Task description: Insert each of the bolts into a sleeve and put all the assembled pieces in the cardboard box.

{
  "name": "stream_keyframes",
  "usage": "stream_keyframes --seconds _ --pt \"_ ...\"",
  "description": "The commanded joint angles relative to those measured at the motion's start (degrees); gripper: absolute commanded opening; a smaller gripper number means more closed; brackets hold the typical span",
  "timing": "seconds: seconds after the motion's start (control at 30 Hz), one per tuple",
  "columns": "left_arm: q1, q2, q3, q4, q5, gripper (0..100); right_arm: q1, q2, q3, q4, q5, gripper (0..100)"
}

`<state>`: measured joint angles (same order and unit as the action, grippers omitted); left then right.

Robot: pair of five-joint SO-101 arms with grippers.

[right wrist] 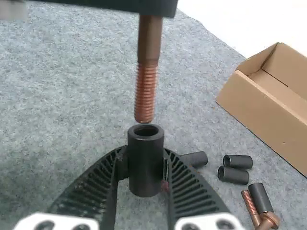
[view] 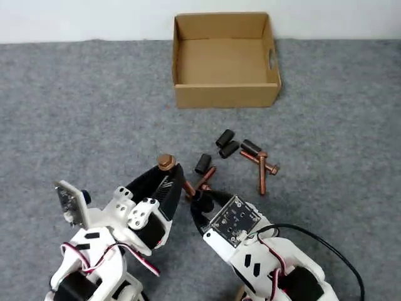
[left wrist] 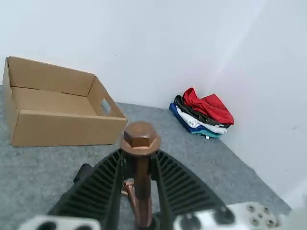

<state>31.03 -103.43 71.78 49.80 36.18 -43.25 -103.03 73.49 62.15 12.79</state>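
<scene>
On the grey carpet [view: 75, 113] seen from above, the cardboard box [view: 225, 95] stands open at the far edge by the white wall [view: 81, 19], well apart from both arms. Between box and arms lie four loose sleeves [view: 229, 149] and several loose bolts [view: 262, 172], scattered close together. The left gripper [view: 172, 174] is closed around a copper bolt [view: 165, 162], whose hex head sits at the fingertips; the right gripper [view: 202, 199] sits just beside it.

From the left wrist, the gripper clamps the copper bolt's shank on both sides. The hex head stands clear above the fingertips, the cardboard box lies off beyond, and folded clothes [left wrist: 201, 112] are piled against the wall.

From the right wrist, that gripper pinches a black sleeve [right wrist: 145, 158] upright between nearly closed fingers, bore open upwards. The copper bolt's threaded end hangs straight over the bore, just short of the rim and not yet inside
</scene>
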Motion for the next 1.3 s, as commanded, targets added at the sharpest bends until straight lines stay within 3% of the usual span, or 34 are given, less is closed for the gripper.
stream_keyframes --seconds 0.0,0.27,0.47,0.63,0.73,0.9,1.27 --pt "0.5 0.0 -0.2 -1.6 0.4 0 -0.5 -0.3 -0.8 -1.5 0.7 0.8" --pt "5.1 0.0 4.1 -1.3 0.4 0 -0.5 -0.3 -0.8 -1.5 0.7 0.8" --pt "5.5 0.0 5.5 5.8 -0.2 0 -0.3 -0.5 -0.9 -1.5 0.7 0.8" --pt "8.4 0.1 5.6 11.1 -7.6 1 -0.2 -0.5 -0.9 -1.5 0.7 0.8" --pt "9.7 0.1 5.6 12.8 -11.0 7 -0.2 -0.5 -0.9 -1.5 0.7 0.8" --pt "9.4 0.1 5.3 14.9 -12.9 23 -0.2 -0.4 -0.9 -1.5 0.7 0.8" --pt "1.9 0.1 0.6 17.8 -15.6 24 -0.1 -0.4 -0.8 -1.1 0.7 0.8"
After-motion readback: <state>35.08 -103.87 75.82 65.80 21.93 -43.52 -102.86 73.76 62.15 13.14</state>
